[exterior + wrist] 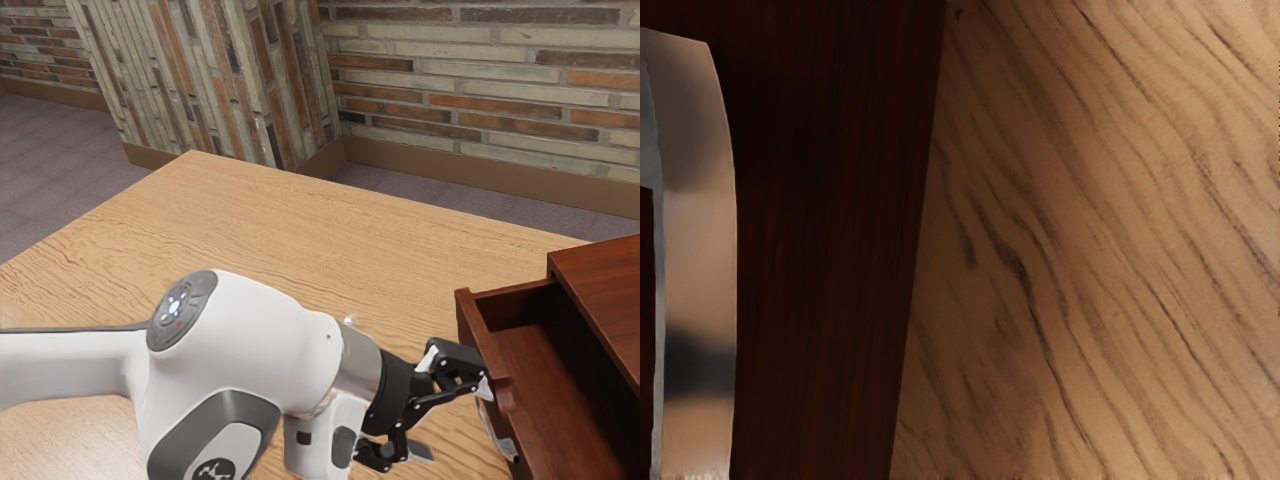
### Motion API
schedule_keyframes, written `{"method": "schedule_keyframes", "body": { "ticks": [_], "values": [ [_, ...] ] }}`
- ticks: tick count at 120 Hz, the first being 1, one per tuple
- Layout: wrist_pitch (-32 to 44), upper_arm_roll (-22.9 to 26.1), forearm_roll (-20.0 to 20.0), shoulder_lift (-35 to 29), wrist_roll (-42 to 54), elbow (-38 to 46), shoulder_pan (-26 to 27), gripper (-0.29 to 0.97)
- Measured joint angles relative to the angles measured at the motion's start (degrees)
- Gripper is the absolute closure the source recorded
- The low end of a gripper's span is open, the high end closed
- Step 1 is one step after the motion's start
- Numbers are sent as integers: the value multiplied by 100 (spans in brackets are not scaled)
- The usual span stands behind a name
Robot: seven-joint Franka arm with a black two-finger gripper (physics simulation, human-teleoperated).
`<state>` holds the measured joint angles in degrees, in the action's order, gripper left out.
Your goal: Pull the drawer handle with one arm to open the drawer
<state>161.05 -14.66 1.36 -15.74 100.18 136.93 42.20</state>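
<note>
A dark red-brown cabinet stands at the exterior view's right edge of the table. Its drawer is pulled partly out, so the hollow inside shows. A curved silver handle sits on the drawer's front face. My black gripper is right in front of that face, its fingers spread apart, the upper fingertip against the handle's top end. In the wrist view the silver handle lies close against the dark drawer front.
The light wooden table stretches to the exterior view's left and back of the cabinet. Brick walls stand behind it. My white arm lies low over the table's near edge.
</note>
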Motion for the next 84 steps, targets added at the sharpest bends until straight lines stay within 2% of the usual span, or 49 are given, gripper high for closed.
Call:
{"method": "schedule_keyframes", "body": {
  "ticks": [43,84],
  "values": [
    [-23,47,98,-310,11,236,-39,9],
    [-28,94,18,-449,12,294,1,5]
  ]
}}
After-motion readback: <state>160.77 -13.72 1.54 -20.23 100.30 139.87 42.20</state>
